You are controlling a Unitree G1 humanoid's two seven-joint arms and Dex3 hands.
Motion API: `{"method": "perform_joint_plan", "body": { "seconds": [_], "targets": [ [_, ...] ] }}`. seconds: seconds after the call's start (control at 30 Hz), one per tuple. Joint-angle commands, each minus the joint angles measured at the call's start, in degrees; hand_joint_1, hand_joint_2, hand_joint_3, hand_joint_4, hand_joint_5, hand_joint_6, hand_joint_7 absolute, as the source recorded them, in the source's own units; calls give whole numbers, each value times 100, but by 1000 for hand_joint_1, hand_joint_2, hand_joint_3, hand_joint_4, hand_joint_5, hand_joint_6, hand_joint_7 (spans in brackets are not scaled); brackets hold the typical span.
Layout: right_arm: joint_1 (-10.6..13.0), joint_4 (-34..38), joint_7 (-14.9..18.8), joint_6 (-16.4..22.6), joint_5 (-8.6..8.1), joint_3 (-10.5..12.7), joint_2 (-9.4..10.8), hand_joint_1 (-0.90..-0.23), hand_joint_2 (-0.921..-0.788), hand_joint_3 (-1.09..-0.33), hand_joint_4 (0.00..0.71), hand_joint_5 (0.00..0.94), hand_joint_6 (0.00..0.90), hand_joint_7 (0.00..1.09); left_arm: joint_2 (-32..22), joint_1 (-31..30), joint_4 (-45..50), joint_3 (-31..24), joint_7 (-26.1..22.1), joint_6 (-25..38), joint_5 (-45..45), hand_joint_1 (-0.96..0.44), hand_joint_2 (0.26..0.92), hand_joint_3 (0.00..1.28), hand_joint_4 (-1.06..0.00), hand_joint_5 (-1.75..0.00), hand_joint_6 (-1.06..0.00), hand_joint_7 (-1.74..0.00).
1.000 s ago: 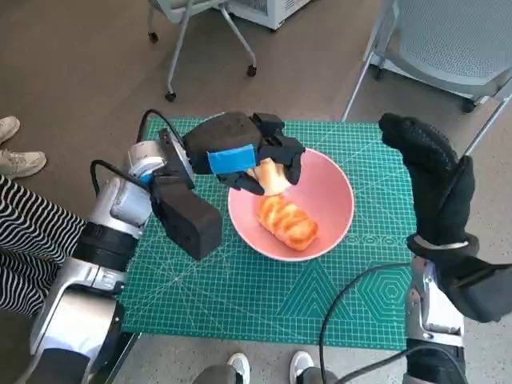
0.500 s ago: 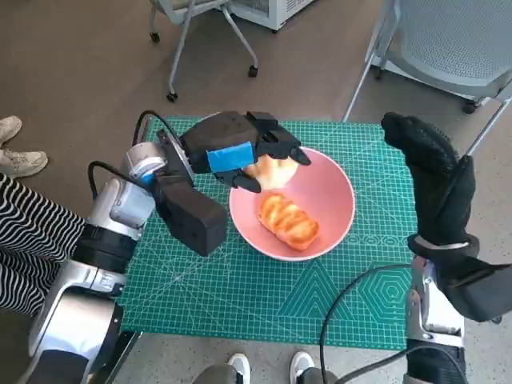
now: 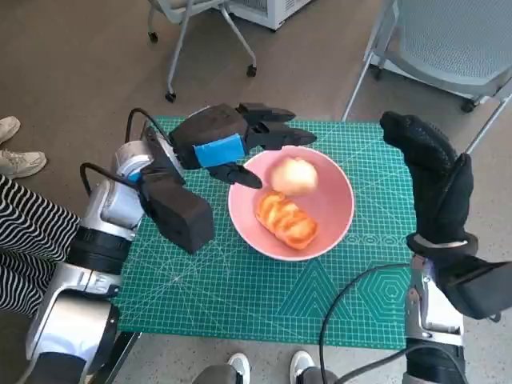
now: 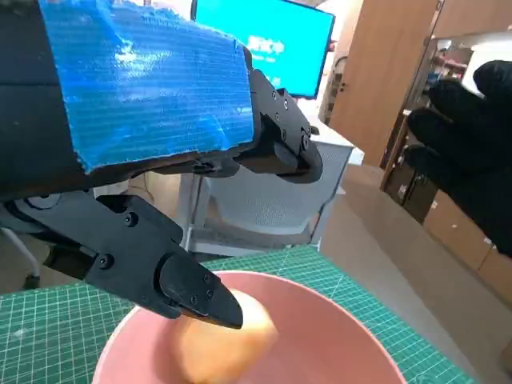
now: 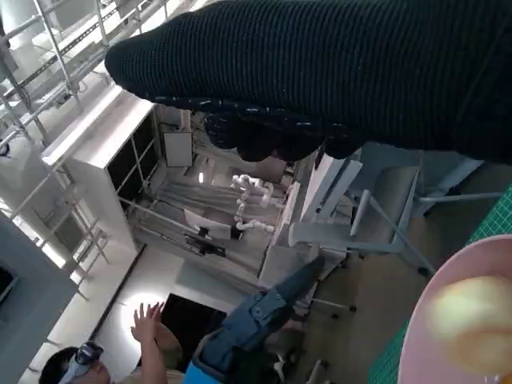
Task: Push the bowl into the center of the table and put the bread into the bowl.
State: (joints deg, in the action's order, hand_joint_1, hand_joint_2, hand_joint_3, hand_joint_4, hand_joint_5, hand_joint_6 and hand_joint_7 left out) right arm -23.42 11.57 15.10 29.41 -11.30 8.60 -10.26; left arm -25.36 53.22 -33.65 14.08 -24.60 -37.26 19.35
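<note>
A pink bowl (image 3: 334,210) sits near the middle of the green cutting mat (image 3: 240,280). Inside it lie a braided golden bread (image 3: 286,221) and a round pale bun (image 3: 294,175), the bun blurred. My left hand (image 3: 232,138) hovers over the bowl's far left rim with its fingers spread, holding nothing. The left wrist view shows its black fingers (image 4: 192,292) above the bun (image 4: 220,340) in the bowl (image 4: 352,336). My gloved right hand (image 3: 428,168) is raised at the mat's right side, empty, its fingers bent.
Chair legs with castors (image 3: 170,96) stand beyond the mat's far edge, and a grey chair (image 3: 456,40) at the far right. A person's striped clothing (image 3: 24,240) and shoe (image 3: 20,162) are at the left. Shoes (image 3: 240,366) show at the near edge.
My left hand has opened and let go of the round bun, which dropped into the bowl beside the braided bread. The hand has drawn back up and left. The right hand stayed still.
</note>
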Motion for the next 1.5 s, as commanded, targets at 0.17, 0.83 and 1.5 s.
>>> {"method": "perform_joint_plan", "body": {
  "seconds": [0.17, 0.83, 1.5],
  "targets": [
    [0, 163, 71, -45, -40, -30, 9, -686, -921, -716, 234, 1, 132, 487, -103, -134, 131, -224, -312, 40, -534, -327, 867, 0, -332, 0, -441, -21],
    [-447, -272, -8, -533, -64, -21, -50, -689, -921, -714, 233, 0, 134, 488, 1453, -852, 583, -1799, -398, 808, -3989, -586, 920, 315, -140, -2, -214, -2],
    [-935, -243, -68, -730, 2, -62, 32, -685, -921, -690, 238, 3, 139, 505, 2182, -1620, 1167, -2217, -566, 1111, -4612, -641, 921, 294, -138, -17, -191, -27]
  ]
}}
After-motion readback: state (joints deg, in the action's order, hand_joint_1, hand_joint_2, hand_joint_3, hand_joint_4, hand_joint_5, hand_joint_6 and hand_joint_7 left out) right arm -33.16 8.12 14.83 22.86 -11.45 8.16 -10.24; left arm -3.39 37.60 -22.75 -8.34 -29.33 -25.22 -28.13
